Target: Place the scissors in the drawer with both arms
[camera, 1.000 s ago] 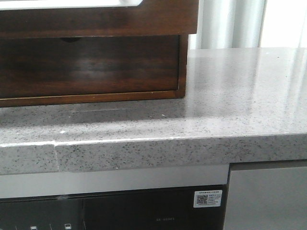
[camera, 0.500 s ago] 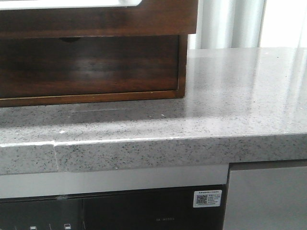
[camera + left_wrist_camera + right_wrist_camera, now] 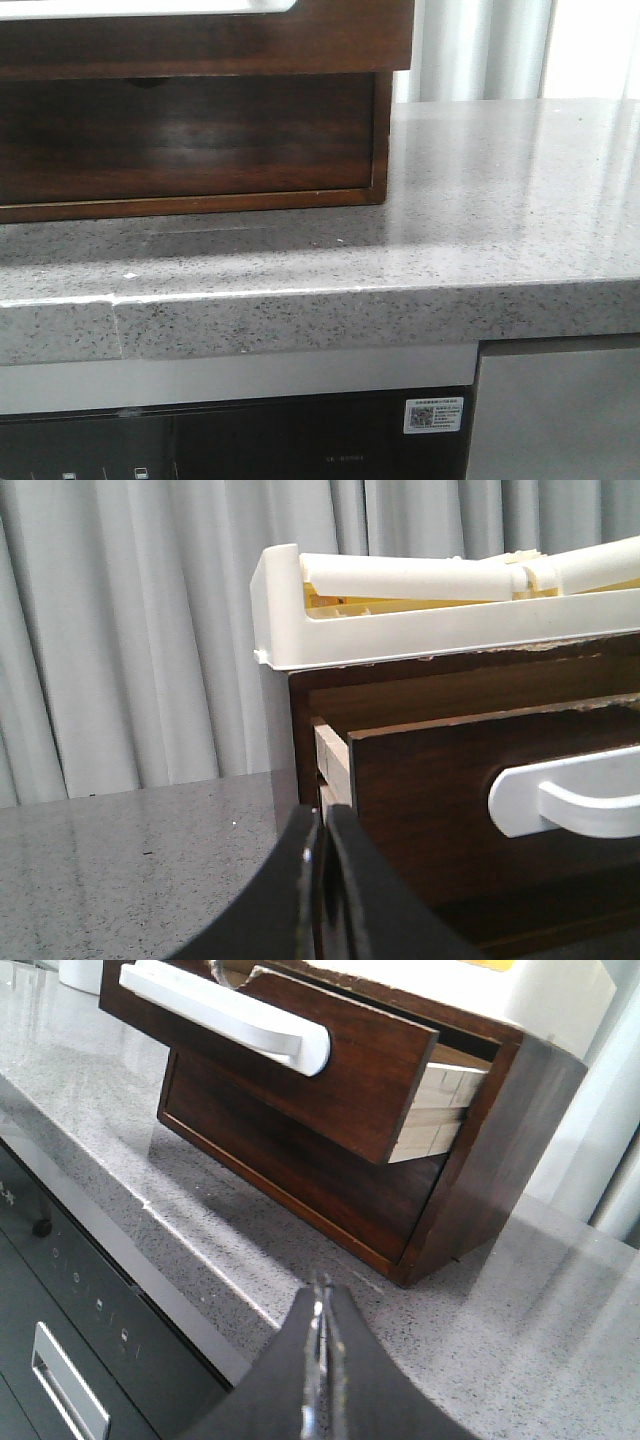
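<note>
Drawer [image 3: 330, 1070] juts open from cabinet [image 3: 500, 1150] on countertop [image 3: 500, 200]; my left gripper [image 3: 322, 850] and right gripper [image 3: 320, 1350] are pressed closed, empty.

Grey speckled stone desk [image 3: 500, 200], glossy; pale pleated curtains [image 3: 130, 630] behind; dark appliance panel [image 3: 230, 440] under desk edge.

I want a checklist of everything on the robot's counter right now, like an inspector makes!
Surface: grey speckled countertop, glossy.
Job's things: upper drawer with white handle pulled partly out; lower drawer shut; scissors nothing seen.
Clutter: white tray on top of the cabinet.
Grippers: left gripper and right gripper fingers closed, holding nothing.
Cables: nothing seen.
Surroundings: pale curtains behind; dark appliance below the counter.
</note>
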`<state>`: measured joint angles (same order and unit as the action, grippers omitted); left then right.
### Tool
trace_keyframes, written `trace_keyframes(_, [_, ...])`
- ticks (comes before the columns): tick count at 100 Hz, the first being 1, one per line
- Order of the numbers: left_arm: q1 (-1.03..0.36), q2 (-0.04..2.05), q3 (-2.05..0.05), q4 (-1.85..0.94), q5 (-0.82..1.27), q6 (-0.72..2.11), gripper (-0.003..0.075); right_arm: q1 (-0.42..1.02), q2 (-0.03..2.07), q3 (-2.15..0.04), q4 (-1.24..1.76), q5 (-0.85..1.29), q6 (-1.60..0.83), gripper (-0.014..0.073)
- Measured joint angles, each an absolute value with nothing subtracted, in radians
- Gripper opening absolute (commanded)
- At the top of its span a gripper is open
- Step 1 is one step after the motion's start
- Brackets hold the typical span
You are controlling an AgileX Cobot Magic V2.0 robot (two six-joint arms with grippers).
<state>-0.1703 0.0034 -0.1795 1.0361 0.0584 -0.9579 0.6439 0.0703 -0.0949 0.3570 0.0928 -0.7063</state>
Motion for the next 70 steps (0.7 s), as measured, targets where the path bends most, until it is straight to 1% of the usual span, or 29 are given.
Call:
trace_keyframes(49, [-0.17,0.003,-0.179,1.036,0.055,-0.958,-0.002,0.644,0.07,-0.093,0.357,0.089,-0.706,-0.0066])
trace_keyframes(59, [-0.17,0.003,-0.179,1.033,0.082,-0.958,-0.002,0.644,0.07,-0.093,0.357,0.089,-0.705,-0.0066])
trace_keyframes(64, [-0.17,0.003,-0.179,0.997,0.097,-0.948,-0.002,0.644,0.07,-0.093,0.357,0.089,-0.705,-0.0066])
trace_keyframes(70, [-0.17,0.003,-0.179,0.925,0.115,-0.866,-0.002,0.644,0.07,-0.093,0.358,0.089,-0.705,-0.0066])
